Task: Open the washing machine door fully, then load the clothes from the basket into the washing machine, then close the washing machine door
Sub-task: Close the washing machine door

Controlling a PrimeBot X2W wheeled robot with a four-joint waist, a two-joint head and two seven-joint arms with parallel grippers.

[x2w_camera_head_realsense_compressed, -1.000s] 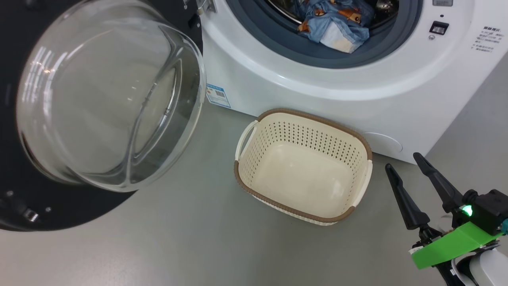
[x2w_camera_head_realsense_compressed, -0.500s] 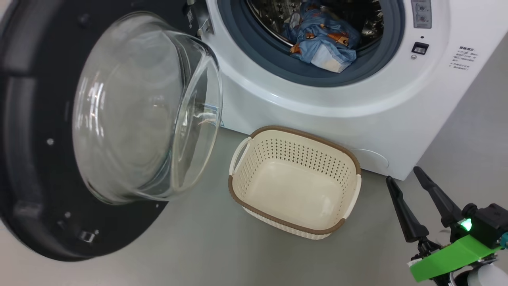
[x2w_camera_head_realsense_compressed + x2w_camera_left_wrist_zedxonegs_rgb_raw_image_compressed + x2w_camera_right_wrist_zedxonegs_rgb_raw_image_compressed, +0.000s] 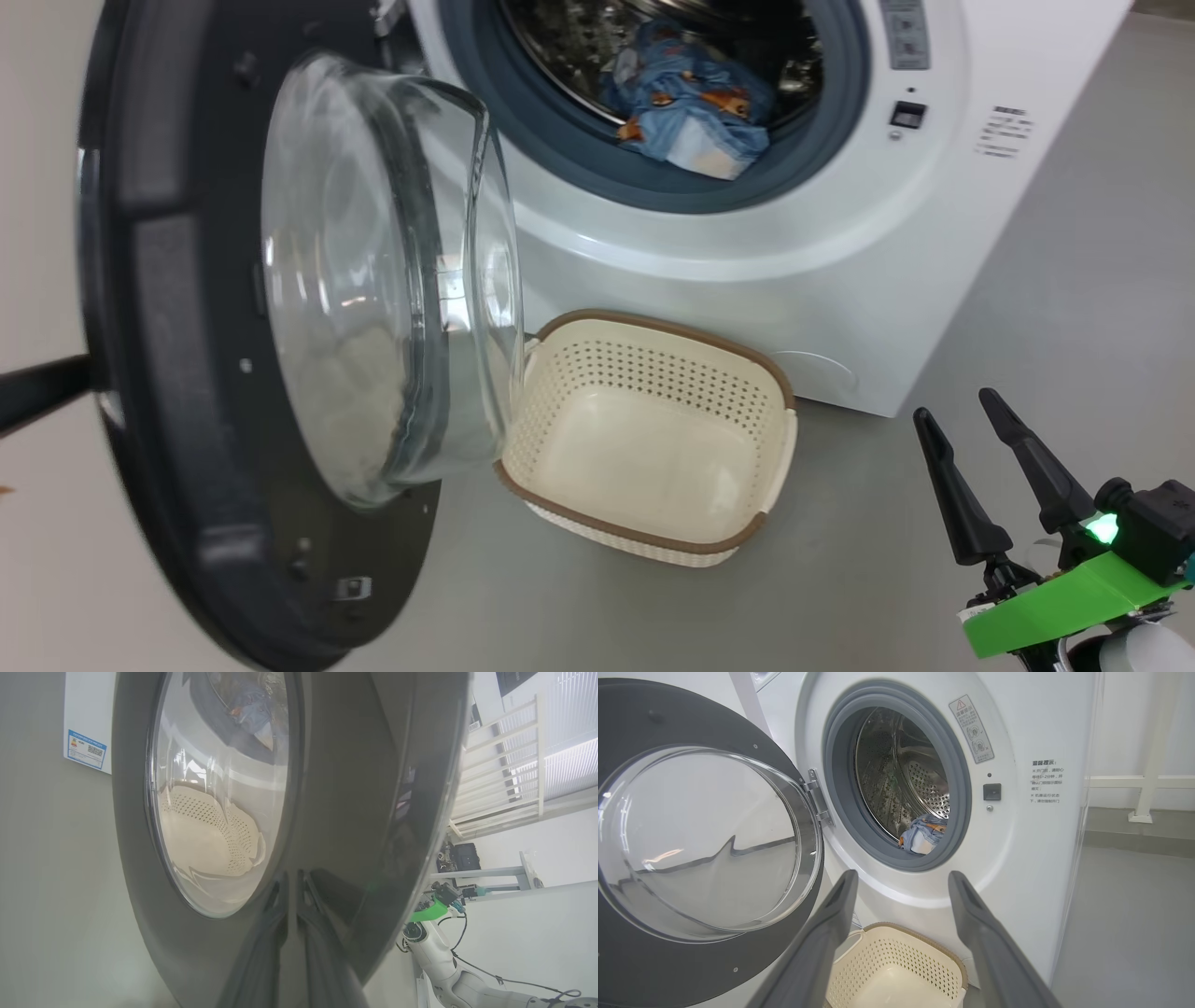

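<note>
Head view: the washer (image 3: 747, 271) stands on the grey floor (image 3: 840, 579) with its door (image 3: 177, 392) swung out to the left, about half open. The black inner rim and the bulging glass bowl (image 3: 383, 280) face the opening. The clothes (image 3: 686, 121) lie in a heap inside the drum (image 3: 901, 779), at its front lower edge, just behind the grey-blue seal (image 3: 560, 163); light blue cloth with orange prints shows, with a pale patch below it. The basket (image 3: 653, 323) sits on the floor just before the washer's front, below the opening, its left end behind the glass bowl. Nothing lies in it.

The left gripper (image 3: 292, 877) has its two fingers pressed together, tips against the door's glossy black outer face, where they are mirrored; it clamps nothing. Through the glass in that wrist view the basket and the clothes show.

The right gripper (image 3: 952, 406) hangs over the floor to the right of the basket, well apart from it, fingers spread wide and holding nothing, pointing toward the washer's front.
</note>
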